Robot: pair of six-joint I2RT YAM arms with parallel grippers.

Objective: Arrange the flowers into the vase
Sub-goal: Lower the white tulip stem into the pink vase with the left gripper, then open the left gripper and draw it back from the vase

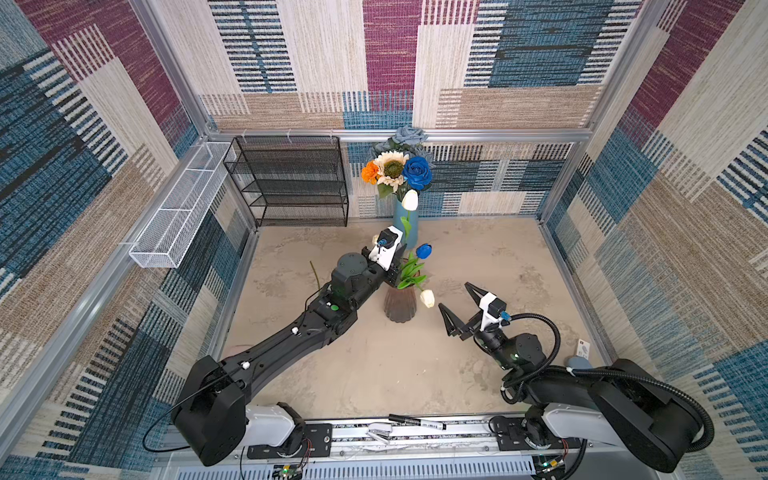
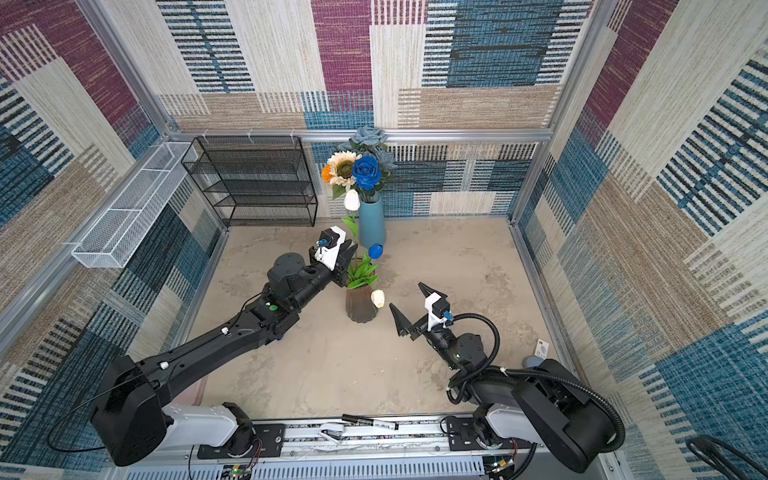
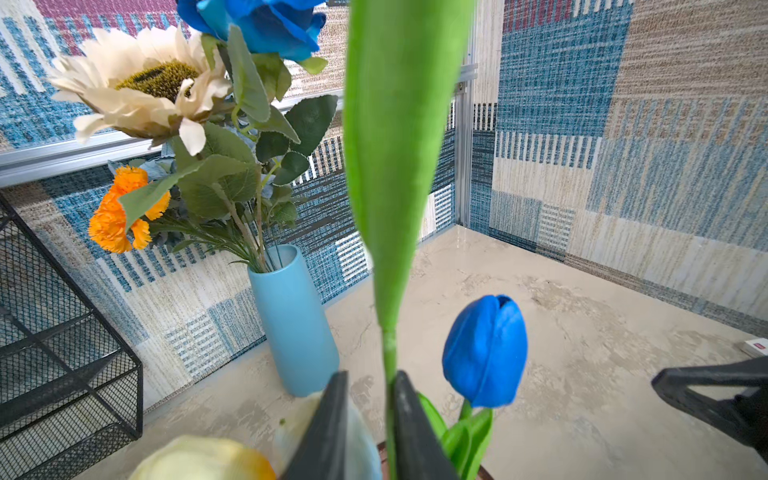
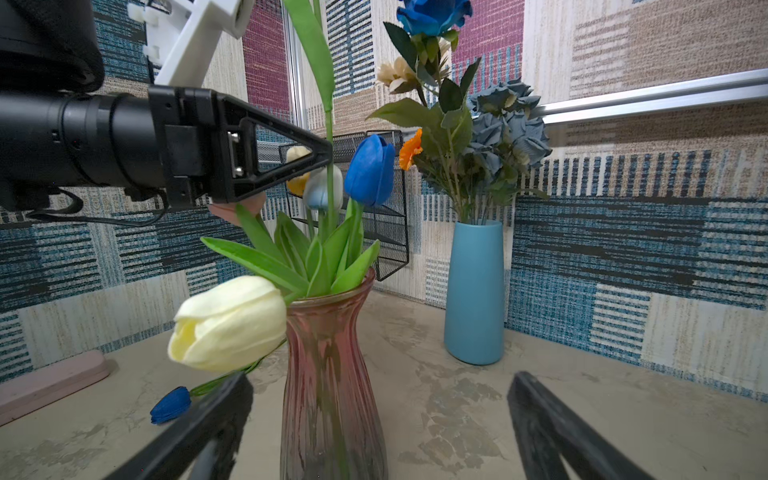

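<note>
A ribbed reddish glass vase stands mid-table holding several flowers: a blue tulip, a cream tulip drooping over the rim, and a tall white tulip. My left gripper is above the vase, open, its fingers parted around the tall tulip's stem, which rests against one finger. My right gripper stands wide open and empty just right of the vase. Another blue tulip lies on the table.
A blue vase at the back wall holds a sunflower, a blue rose, a marigold and dusty-blue roses. A black mesh rack stands back left, beside a white wire basket. A marker lies on the front rail.
</note>
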